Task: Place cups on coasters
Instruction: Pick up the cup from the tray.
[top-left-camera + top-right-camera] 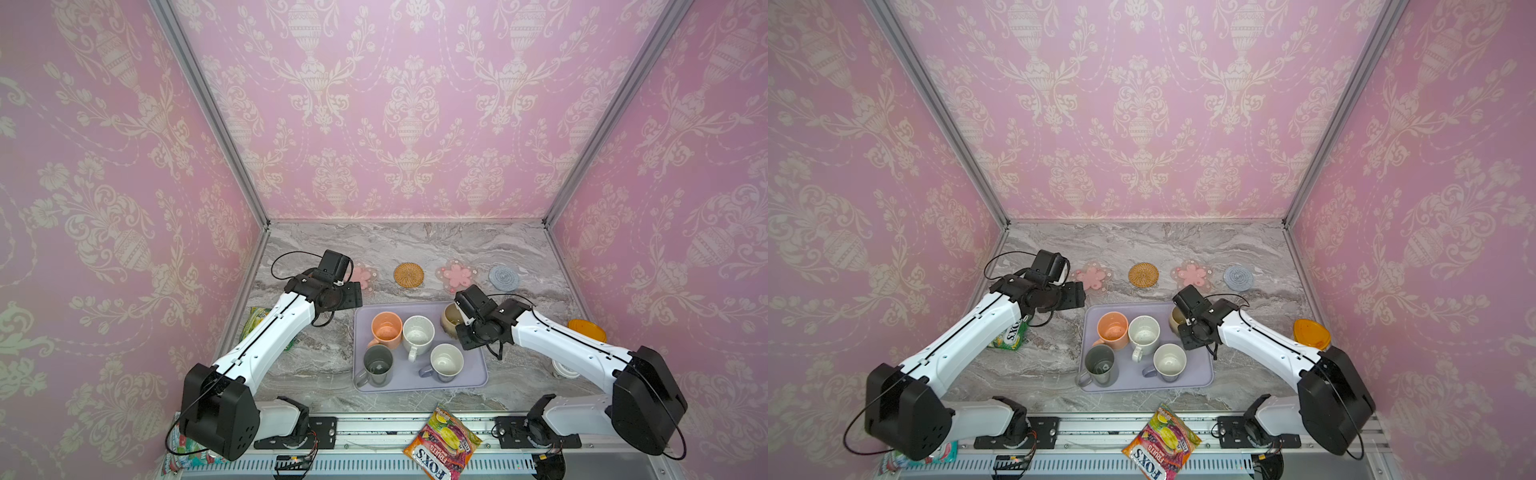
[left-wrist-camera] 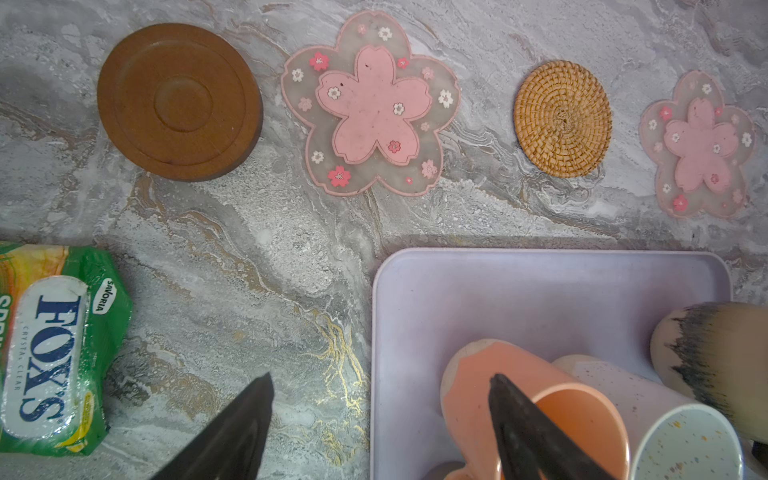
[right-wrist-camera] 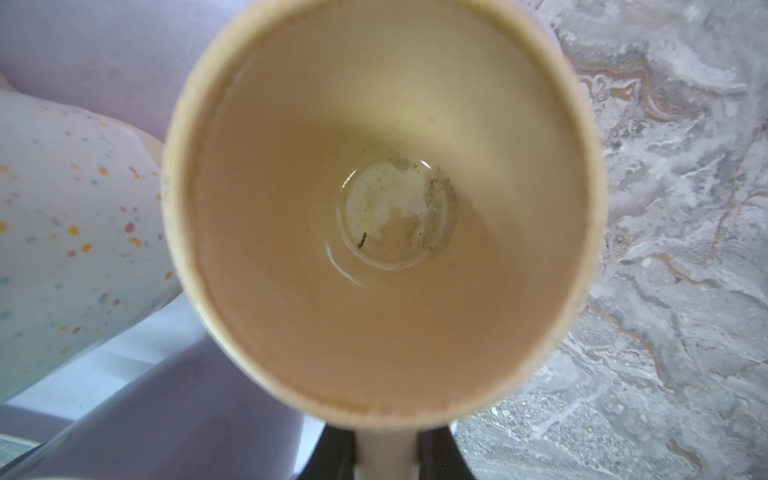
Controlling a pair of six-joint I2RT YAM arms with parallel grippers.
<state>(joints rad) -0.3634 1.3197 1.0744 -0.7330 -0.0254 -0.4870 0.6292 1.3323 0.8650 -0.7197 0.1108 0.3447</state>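
Note:
On the lavender tray (image 1: 473,380) stand the peach-orange cup (image 1: 386,330), speckled white cup (image 1: 417,334), dark grey-green cup (image 1: 378,365) and lavender cup (image 1: 446,361). At the tray's far right corner is the beige cup (image 3: 386,208). My right gripper (image 3: 386,451) is shut on its handle (image 3: 386,457). Behind the tray lie the coasters in a row: brown disc (image 2: 178,102), pink flower (image 2: 370,104), rattan (image 1: 409,274), second pink flower (image 1: 457,274) and pale blue knit (image 1: 503,277). My left gripper (image 2: 381,378) hangs open over the tray's far left corner, holding nothing.
A green FOXS candy pack (image 2: 54,345) lies left of the tray under my left arm. A red FOXS pack (image 1: 442,440) sits on the front rail. An orange-lidded container (image 1: 587,330) stands at the right, by the wall.

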